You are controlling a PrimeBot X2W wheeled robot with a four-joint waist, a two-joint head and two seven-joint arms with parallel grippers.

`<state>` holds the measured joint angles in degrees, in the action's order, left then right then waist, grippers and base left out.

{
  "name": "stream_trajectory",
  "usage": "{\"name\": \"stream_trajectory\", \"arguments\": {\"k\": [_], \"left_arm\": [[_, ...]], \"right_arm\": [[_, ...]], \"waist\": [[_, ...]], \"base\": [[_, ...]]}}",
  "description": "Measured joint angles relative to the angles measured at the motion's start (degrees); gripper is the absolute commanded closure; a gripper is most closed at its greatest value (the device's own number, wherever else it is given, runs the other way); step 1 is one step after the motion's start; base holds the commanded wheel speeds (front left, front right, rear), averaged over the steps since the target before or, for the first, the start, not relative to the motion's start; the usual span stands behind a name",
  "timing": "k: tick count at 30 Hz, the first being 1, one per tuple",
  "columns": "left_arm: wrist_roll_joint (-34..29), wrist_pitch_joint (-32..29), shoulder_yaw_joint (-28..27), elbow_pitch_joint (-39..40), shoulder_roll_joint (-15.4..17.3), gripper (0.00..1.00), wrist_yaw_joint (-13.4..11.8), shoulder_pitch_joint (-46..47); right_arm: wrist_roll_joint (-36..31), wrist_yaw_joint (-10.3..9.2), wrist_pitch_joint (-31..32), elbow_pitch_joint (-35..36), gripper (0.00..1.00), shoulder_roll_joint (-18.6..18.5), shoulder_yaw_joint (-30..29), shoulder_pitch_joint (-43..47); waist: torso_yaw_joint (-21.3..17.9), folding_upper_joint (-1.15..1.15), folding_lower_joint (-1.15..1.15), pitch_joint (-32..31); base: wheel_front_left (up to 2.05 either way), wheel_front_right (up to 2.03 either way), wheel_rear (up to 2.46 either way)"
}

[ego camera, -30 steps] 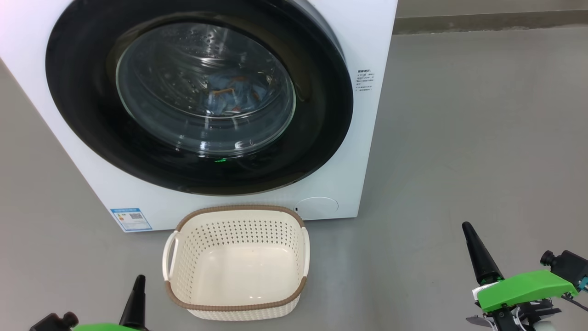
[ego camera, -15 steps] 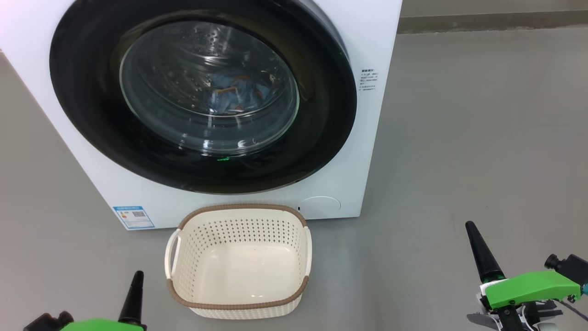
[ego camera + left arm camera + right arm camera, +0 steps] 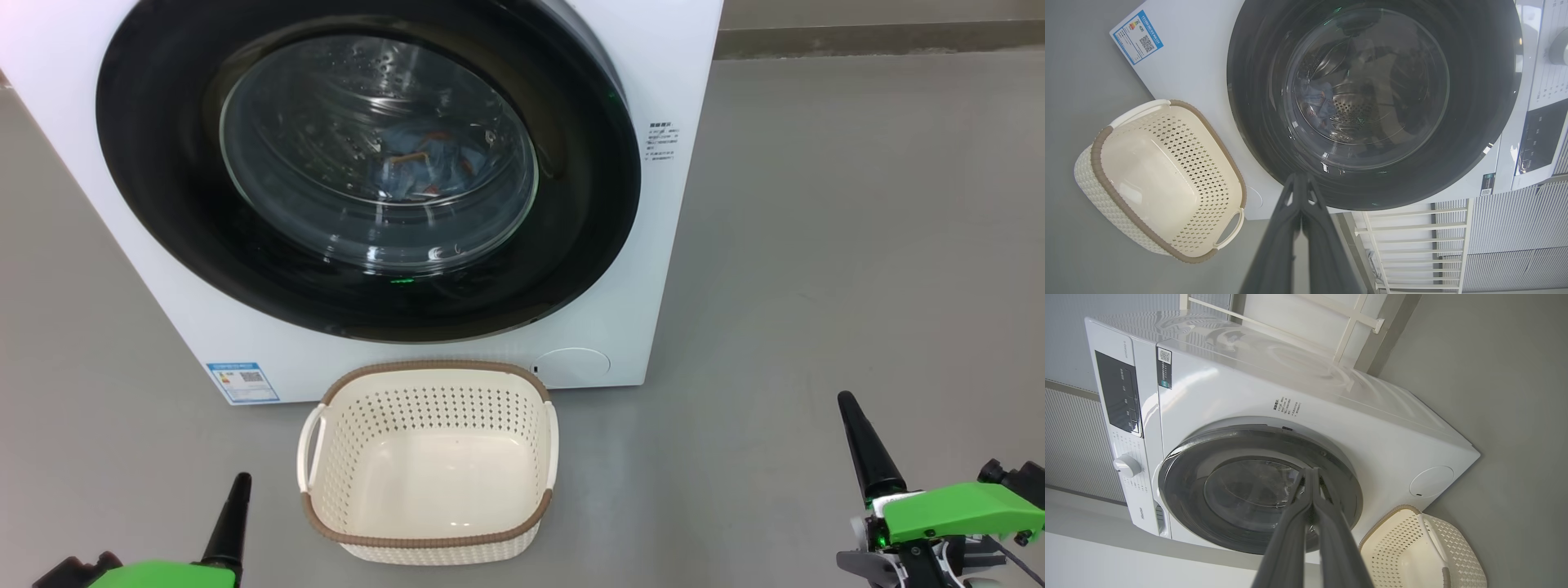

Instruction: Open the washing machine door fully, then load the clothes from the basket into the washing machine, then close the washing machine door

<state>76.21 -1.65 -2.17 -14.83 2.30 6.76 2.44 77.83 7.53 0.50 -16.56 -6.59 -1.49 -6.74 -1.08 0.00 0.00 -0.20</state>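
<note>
We begin at our left gripper point(image 3: 1300, 179): its two dark fingers point(image 3: 1276, 249) are pressed together along their length, with nothing between them. Our right gripper point(image 3: 1312, 471) is the same, pinched to a single point and empty. In the head view both hang low over the grey floor point(image 3: 816, 245), tips aimed up toward the washing machine point(image 3: 653, 269). The left one is near the basket point(image 3: 424, 543) and the right one is well apart on the other side, ahead of its green wrist housing point(image 3: 955, 510).

The basket sits empty on the floor, close to the machine's front. The clothes point(image 3: 424, 167) show blue and orange through the glass, lying inside the drum. The washing machine door point(image 3: 367, 302) looks flush against the front, so we judge the task about finished.

Should the door need handling, we expect it to be rigid and fairly heavy on its hinge, with the glossy black rim slick under thin fingertips. The rim's outer edge seems the place to hook, never the bulging glass. The clothes would be soft and light.
</note>
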Motion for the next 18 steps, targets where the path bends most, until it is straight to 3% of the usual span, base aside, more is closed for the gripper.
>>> {"name": "stream_trajectory", "arguments": {"k": [18], "left_arm": [[8.95,-2.82,-1.51,-0.35,-0.12,1.00,0.07,0.98]], "right_arm": [[8.76,-0.13,3.01,0.25,1.00,1.71,-3.10,0.02]], "waist": [[0.66,0.00,0.00,0.13]], "base": [[0.00,0.00,0.00]]}}
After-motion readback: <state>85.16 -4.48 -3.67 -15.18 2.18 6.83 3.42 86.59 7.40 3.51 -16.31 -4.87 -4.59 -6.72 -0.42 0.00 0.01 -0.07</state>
